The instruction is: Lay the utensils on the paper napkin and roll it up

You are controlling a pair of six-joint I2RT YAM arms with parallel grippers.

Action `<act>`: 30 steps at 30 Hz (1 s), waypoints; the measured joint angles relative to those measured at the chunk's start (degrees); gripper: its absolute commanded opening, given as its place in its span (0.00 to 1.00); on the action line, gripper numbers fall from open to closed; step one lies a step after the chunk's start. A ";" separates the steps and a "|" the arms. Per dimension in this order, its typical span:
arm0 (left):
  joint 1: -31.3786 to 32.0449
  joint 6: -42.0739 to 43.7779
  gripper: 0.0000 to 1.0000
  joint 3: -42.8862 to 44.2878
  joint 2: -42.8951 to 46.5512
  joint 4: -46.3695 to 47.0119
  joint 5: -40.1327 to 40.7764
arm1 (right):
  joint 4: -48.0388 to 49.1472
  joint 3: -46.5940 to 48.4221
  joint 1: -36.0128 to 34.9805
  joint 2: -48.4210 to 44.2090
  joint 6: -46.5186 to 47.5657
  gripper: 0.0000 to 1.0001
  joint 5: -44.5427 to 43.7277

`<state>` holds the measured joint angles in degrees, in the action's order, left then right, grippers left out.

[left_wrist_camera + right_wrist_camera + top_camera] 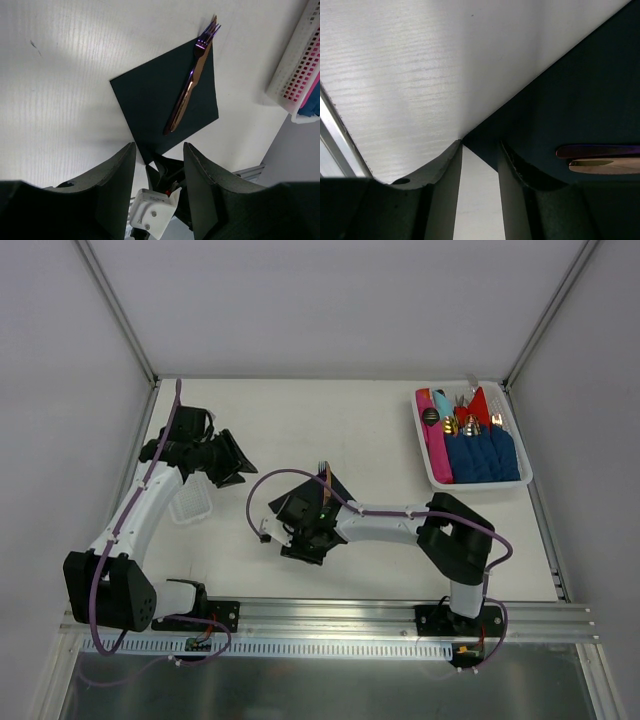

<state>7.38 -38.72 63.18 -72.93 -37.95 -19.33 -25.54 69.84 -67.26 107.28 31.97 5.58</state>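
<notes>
The white table [380, 430] is bare across its far middle, and one white tray [478, 486] of rolled napkins sits at its far right corner. One near-black paper napkin [150, 100] lies flat at centre with two utensils on it, a purple fork [192, 75] and a copper piece [605, 166]. The right gripper [480, 145] straddles the napkin's near corner with its jaws apart. The left gripper [159, 147] hovers at the left, spread and empty.
</notes>
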 measured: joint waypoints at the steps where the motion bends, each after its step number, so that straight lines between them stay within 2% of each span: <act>1: -0.13 0.20 0.43 -0.31 0.13 -0.04 0.00 | 0.17 0.07 0.00 0.17 -0.07 0.35 -0.17; 4: -0.66 0.57 0.43 -1.01 0.59 -0.11 -0.02 | 0.44 0.20 0.00 0.31 -0.42 0.29 -0.70; 7: -1.11 0.72 0.43 -1.33 1.14 -0.37 -0.11 | 0.96 0.22 0.00 0.42 -0.81 0.16 -1.33; 8: -1.14 0.79 0.43 -1.36 1.31 -0.35 -0.13 | 1.16 0.22 0.00 0.46 -0.96 0.04 -1.55; 9: -1.25 0.81 0.43 -1.42 1.51 -0.35 -0.13 | 1.38 0.22 0.00 0.46 -0.96 0.00 -1.79; 14: -1.88 1.38 0.45 -1.88 2.45 -0.50 -0.15 | 1.60 0.22 0.00 0.39 -1.97 0.00 -1.73; 20: -2.23 2.21 0.55 -2.27 3.58 -0.55 -0.17 | 0.44 -0.20 0.00 -1.27 -2.75 0.00 0.39; 21: -2.23 2.29 0.63 -2.36 3.89 -0.52 -0.17 | 0.13 -0.24 0.00 -1.86 -2.73 0.00 0.85; 24: -2.21 2.89 0.77 -2.95 4.92 -0.48 -0.15 | -0.20 -0.24 0.44 -3.13 -2.45 0.00 2.32; 27: -2.23 3.65 0.87 -3.89 6.14 -0.42 -0.11 | -0.57 -0.15 2.03 -3.43 -2.14 0.00 4.98; 28: -2.23 3.78 0.96 -4.22 6.49 -0.46 -0.11 | -0.83 -0.13 3.02 -3.41 -1.95 0.00 5.90; 30: -2.23 4.24 0.99 -4.94 7.17 -0.31 -0.11 | -1.55 0.09 5.25 -3.41 -1.53 0.00 7.82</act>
<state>5.15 -34.48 58.24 -65.76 -38.26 -19.44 -27.09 69.93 -62.02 103.88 30.44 13.41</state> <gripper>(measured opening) 0.969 0.009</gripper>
